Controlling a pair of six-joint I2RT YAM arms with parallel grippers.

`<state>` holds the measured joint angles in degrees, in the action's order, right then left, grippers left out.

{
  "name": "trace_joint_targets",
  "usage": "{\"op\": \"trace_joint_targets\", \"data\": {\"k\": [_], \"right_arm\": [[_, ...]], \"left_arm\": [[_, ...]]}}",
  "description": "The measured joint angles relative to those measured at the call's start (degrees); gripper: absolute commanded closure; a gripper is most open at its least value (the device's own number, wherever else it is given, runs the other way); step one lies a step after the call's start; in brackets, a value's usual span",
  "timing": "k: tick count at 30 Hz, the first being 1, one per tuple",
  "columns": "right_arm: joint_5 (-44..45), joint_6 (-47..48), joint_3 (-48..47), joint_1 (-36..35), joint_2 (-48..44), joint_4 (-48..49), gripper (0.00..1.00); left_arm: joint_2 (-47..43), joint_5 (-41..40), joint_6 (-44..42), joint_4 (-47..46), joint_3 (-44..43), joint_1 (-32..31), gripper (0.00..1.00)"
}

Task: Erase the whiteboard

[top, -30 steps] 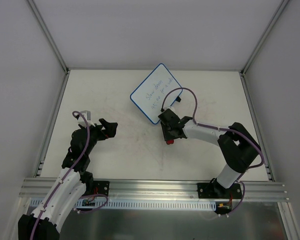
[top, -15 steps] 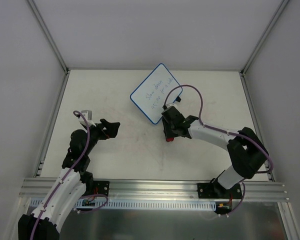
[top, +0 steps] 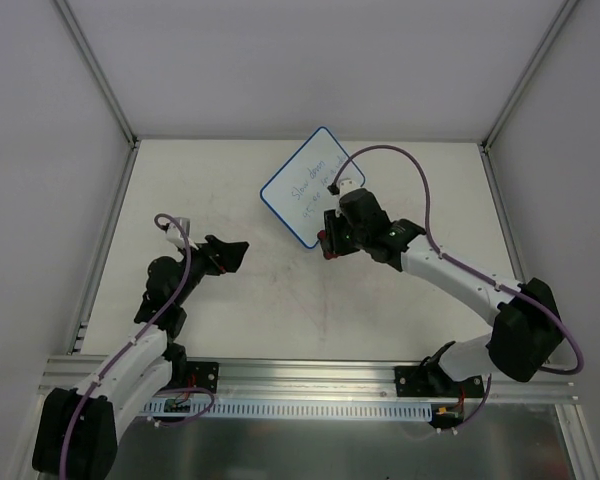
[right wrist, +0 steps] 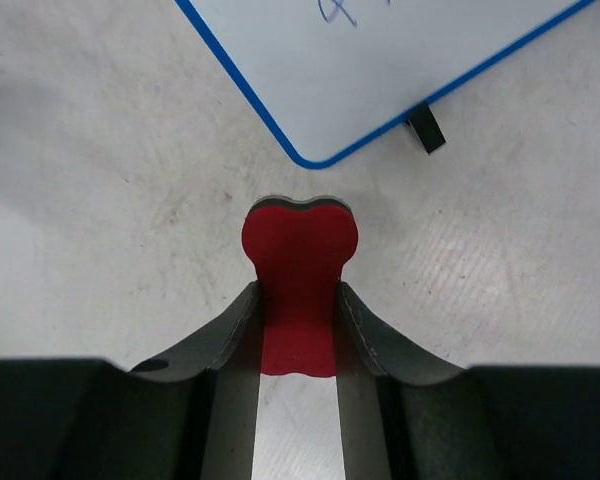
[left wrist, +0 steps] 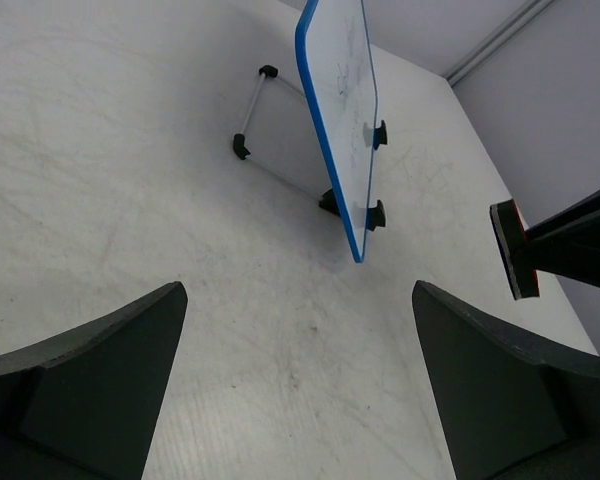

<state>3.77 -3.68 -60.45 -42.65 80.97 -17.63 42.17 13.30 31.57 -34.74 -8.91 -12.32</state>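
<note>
i see the whiteboard point(top: 312, 186) propped at a tilt on its wire stand point(left wrist: 252, 112), toward the far edge of the surface point(top: 230, 200), a little right of centre, with handwriting on its face. my right jaws are clenched on the red eraser point(right wrist: 298, 270), just off the board's near corner, not touching. my left jaws stand wide with nothing in them, well apart to the left.

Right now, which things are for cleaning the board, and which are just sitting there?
For the job: whiteboard; red eraser; right gripper, jaws shut on the eraser.
Just there: left gripper, jaws open, holding nothing; table.
</note>
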Motion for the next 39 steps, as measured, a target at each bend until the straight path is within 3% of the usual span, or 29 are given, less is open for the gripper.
{"op": "trace_joint_targets", "data": {"k": [10,17,26,39], "right_arm": [[-4.96,1.86,-8.68,0.96,1.64,0.28,1.0],[-6.23,3.69,-9.73,1.81,3.34,0.74,1.0],[-7.76,4.44,-11.41,3.3,3.76,1.73,1.0],[-9.14,4.83,-11.72,5.57,4.94,2.01,1.0]], "left_arm": [[11.69,2.73,5.38,-21.66,4.17,0.0,0.02],[27.82,2.6,9.7,-34.73,3.41,-0.5,0.07],[46.18,2.58,11.91,-36.52,-5.01,-2.78,0.11],[52.06,2.64,11.91,-37.42,-14.67,-6.49,0.11]]}}
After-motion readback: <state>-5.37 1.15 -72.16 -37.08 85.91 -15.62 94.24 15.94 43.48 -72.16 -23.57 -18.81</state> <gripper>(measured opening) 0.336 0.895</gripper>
